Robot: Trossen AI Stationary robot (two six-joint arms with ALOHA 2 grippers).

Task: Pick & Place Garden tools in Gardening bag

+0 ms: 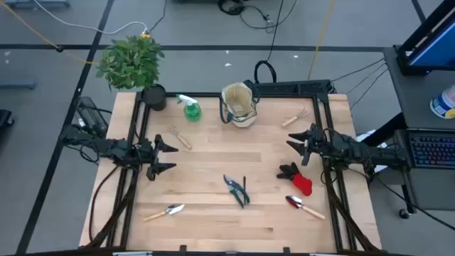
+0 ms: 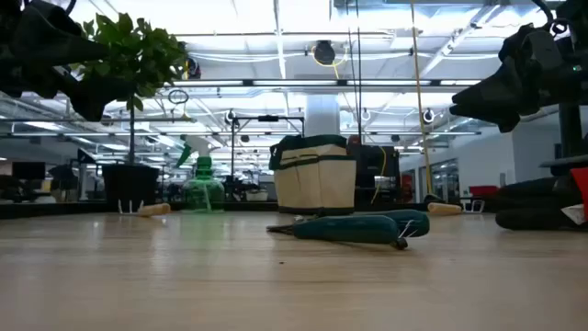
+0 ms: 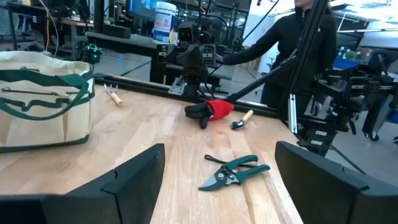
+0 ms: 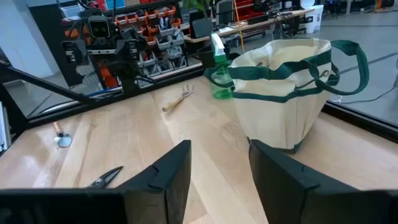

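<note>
Grey floor, bright ceiling strip lights, cluttered workbenches behind.

Left pincer open above table; shears ahead, bag beside.

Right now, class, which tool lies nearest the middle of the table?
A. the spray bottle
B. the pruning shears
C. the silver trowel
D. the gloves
B: in the high view the shears lie mid-table, the other three nearer its edges.
</note>
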